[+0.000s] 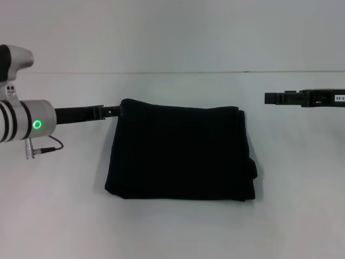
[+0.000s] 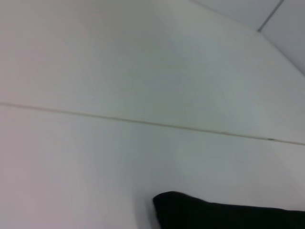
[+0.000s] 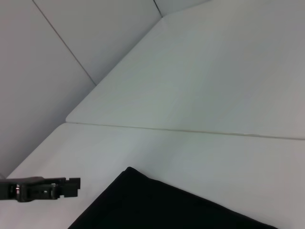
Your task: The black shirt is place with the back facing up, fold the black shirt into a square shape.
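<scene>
Shirt point(image 1: 180, 154) between left gripper point(image 1: 113, 111) and right gripper point(image 1: 269, 98).

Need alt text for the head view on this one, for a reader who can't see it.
A black shirt, folded into a roughly square bundle, lies on a white table. The left gripper reaches in from the left, its tip at the shirt's far left corner, while the right gripper hangs apart from the shirt on the right.

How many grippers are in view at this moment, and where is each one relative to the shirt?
2. The left gripper is at the far left corner of the folded black shirt; the right gripper hangs clear beyond its far right corner.
</scene>
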Action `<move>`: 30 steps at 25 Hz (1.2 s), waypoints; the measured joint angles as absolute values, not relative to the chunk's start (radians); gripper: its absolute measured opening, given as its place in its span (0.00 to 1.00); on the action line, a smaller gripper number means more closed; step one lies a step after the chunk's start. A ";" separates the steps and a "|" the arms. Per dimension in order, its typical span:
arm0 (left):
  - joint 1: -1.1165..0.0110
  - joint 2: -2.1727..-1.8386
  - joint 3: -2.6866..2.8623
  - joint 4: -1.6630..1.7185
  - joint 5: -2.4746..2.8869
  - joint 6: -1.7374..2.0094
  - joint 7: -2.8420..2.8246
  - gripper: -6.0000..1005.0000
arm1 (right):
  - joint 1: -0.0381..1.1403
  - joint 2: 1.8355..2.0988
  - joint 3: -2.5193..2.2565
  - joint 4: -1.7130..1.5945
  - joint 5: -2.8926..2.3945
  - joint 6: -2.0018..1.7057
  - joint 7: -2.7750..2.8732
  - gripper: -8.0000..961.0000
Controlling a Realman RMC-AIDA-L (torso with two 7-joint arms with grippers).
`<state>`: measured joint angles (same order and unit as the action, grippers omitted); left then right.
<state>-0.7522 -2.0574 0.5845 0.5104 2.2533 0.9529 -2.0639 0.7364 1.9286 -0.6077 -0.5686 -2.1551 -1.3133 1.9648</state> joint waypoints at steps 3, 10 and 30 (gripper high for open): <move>-0.760 -2.063 0.592 0.483 2.256 0.916 -2.074 0.94 | 0.736 1.929 -0.606 -0.568 -2.155 -1.311 1.965 0.97; -0.786 -2.077 0.606 0.437 2.255 0.894 -2.069 0.94 | 0.743 1.929 -0.606 -0.568 -2.155 -1.304 1.965 0.97; -0.793 -2.088 0.626 0.434 2.246 0.875 -2.072 0.65 | 0.747 1.929 -0.606 -0.569 -2.155 -1.293 1.962 0.97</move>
